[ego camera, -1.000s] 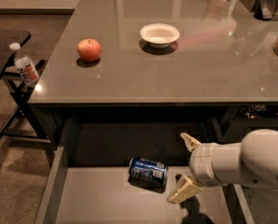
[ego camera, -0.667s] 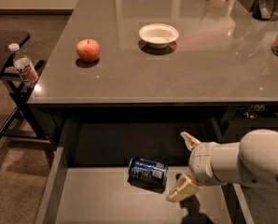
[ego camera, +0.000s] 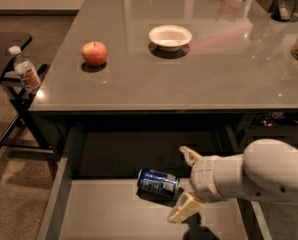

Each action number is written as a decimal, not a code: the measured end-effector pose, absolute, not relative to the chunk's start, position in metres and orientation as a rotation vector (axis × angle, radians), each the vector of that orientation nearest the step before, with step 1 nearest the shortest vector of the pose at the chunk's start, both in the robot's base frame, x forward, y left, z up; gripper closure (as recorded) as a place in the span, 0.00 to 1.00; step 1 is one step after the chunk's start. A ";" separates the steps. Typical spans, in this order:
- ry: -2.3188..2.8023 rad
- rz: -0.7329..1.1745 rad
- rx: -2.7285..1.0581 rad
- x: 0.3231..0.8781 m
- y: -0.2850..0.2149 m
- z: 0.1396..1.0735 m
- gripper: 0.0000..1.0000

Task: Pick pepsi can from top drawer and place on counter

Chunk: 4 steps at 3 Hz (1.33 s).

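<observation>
The pepsi can (ego camera: 158,182) lies on its side on the light grey bottom of the open top drawer (ego camera: 109,215), near the drawer's back. My gripper (ego camera: 183,184) is just right of the can, its two cream fingers (ego camera: 185,207) spread apart, one behind and one in front of the can's right end. The fingers are open and hold nothing. The glossy grey-brown counter (ego camera: 189,79) spreads above the drawer.
On the counter sit a red apple (ego camera: 94,53), a white bowl (ego camera: 170,36), an orange box at the back and dark items at the far right. A clear bottle with a white cap (ego camera: 25,70) stands on a dark side table at left.
The view has not shifted. The gripper has moved slightly left, closer to the can, and the can stays in place; nothing was grasped.
</observation>
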<state>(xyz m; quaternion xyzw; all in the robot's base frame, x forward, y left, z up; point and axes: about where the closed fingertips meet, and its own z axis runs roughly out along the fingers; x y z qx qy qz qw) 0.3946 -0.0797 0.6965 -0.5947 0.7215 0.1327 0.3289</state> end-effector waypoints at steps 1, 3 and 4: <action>1.875 0.394 -1.574 0.394 -0.058 0.686 0.00; 1.895 0.331 -1.562 0.410 -0.040 0.655 0.00; 1.910 0.285 -1.552 0.418 -0.041 0.633 0.00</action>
